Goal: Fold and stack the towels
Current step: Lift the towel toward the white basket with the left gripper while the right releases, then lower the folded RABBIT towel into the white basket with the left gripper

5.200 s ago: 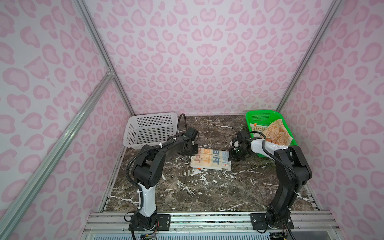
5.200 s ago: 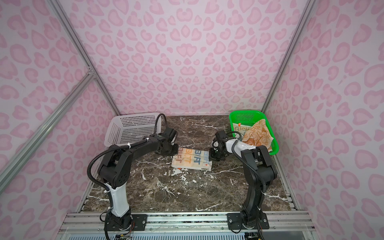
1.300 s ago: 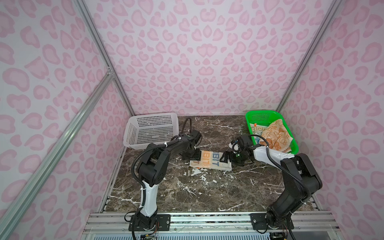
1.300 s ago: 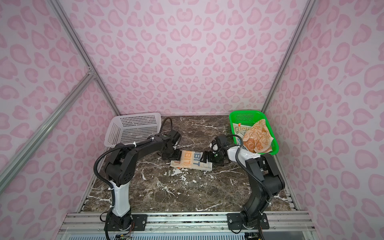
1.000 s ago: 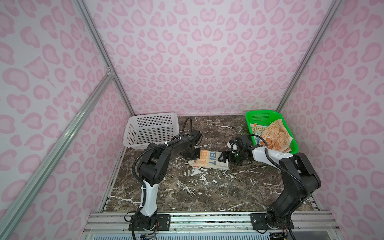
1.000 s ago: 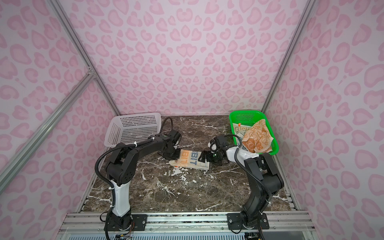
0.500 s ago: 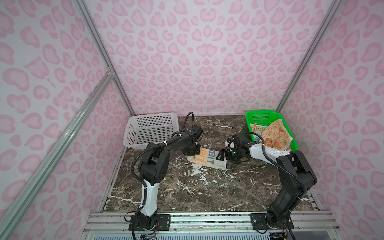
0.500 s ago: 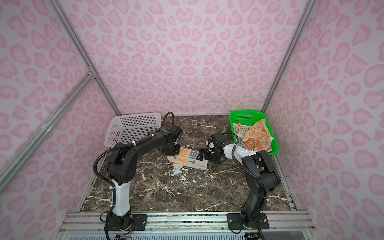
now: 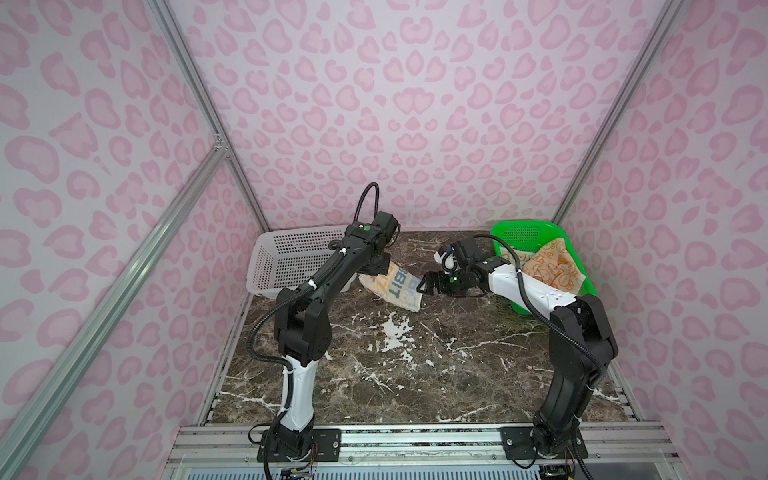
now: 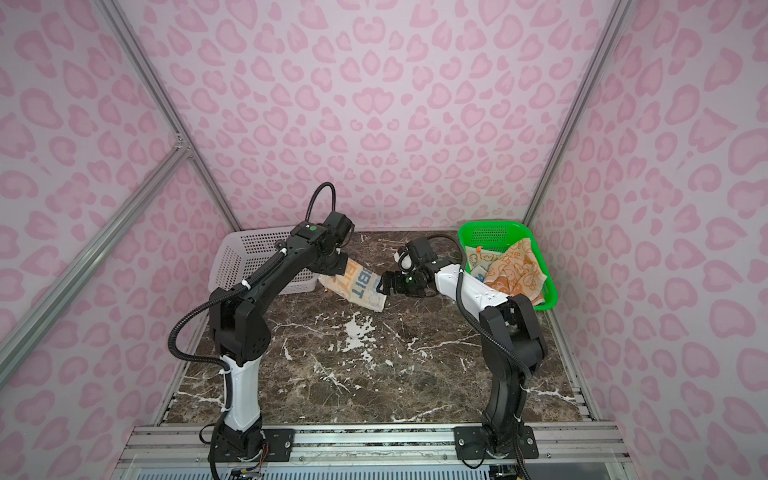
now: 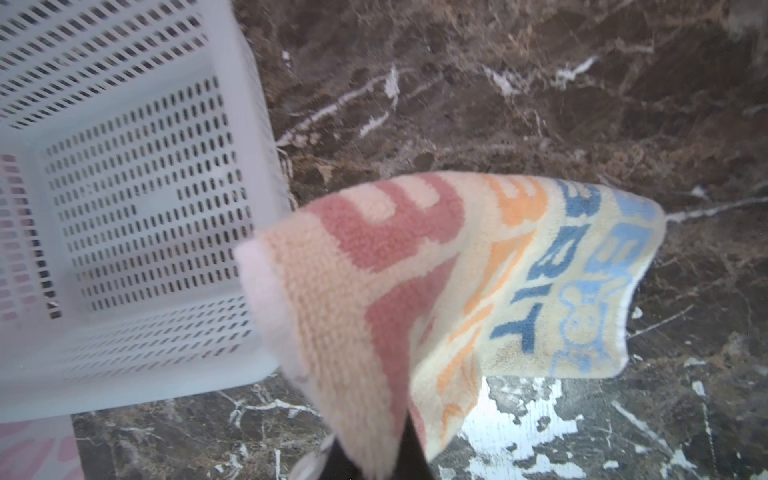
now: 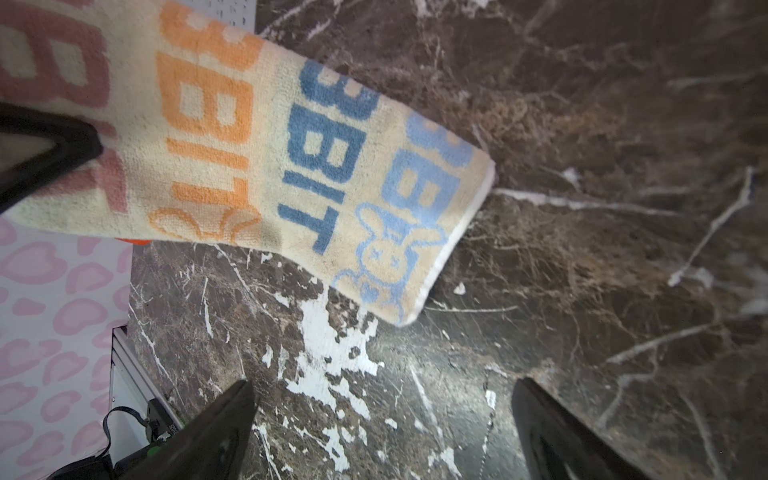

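Marble table (image 9: 374, 374) | left tool (image 9: 376, 269) clenched on cream towel (image 9: 395, 286) lettered "BBIT" | right tool (image 9: 423, 286) released, just beside it

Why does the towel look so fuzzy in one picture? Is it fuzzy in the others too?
In the left wrist view the cream towel is blurry where it hangs closest to the lens, and the white basket looks soft; in the right wrist view its letters are sharp, only the dark fingers of the right gripper are blurred; in both top views it is small but clear.

Folded cream towel (image 9: 392, 289) (hanging, tilted)
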You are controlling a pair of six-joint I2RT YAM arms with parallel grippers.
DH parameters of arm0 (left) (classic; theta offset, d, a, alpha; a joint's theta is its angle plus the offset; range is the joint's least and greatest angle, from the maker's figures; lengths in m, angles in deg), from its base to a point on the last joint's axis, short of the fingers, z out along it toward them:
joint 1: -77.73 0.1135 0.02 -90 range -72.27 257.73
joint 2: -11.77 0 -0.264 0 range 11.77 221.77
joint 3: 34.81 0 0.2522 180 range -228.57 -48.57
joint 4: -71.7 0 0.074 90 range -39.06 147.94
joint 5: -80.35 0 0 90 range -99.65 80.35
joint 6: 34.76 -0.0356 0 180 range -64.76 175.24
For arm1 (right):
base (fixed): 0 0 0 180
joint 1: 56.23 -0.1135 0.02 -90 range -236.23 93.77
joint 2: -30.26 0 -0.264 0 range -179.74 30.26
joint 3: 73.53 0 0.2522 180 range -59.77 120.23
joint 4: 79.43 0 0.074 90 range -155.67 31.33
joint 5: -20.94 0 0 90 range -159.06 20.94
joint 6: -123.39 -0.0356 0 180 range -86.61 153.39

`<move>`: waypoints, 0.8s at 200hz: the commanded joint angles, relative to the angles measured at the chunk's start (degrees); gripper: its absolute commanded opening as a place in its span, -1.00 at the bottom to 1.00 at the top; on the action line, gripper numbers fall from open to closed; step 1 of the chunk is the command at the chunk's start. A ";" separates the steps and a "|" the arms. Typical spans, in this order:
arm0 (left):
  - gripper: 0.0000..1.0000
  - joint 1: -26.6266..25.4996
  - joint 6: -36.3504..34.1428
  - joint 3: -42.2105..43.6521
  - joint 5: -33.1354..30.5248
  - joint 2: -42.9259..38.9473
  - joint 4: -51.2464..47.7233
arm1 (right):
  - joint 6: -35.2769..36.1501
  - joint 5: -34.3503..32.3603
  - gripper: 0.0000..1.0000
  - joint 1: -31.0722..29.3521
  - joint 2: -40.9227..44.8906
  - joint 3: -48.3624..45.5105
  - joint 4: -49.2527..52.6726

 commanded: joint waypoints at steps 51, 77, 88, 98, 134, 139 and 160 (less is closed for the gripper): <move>-0.92 6.54 -5.03 -13.27 -5.18 0.86 -3.49 | 0.39 -0.68 0.96 -2.35 -5.09 11.45 3.61; -0.92 10.43 -5.34 -13.81 -2.73 0.35 -2.91 | 1.00 -1.58 0.96 -3.90 -8.38 16.51 5.90; -0.92 11.91 -5.93 -13.82 -1.96 0.45 -2.68 | 1.01 -2.14 0.96 -4.50 -9.56 18.21 6.35; -0.92 13.27 -6.39 -13.78 -1.10 0.50 -2.29 | 0.87 -2.60 0.96 -4.87 -10.68 19.83 6.89; -0.92 17.39 -7.93 -12.32 0.81 1.04 0.49 | 0.08 -3.47 0.96 -6.00 -14.41 25.89 8.57; -0.92 17.76 -8.26 -12.03 0.96 1.23 0.90 | 0.11 -3.69 0.96 -6.20 -14.85 26.77 8.75; -0.92 19.39 -9.65 -10.17 0.18 1.71 2.69 | -0.01 -4.02 0.96 -6.86 -16.60 29.86 9.20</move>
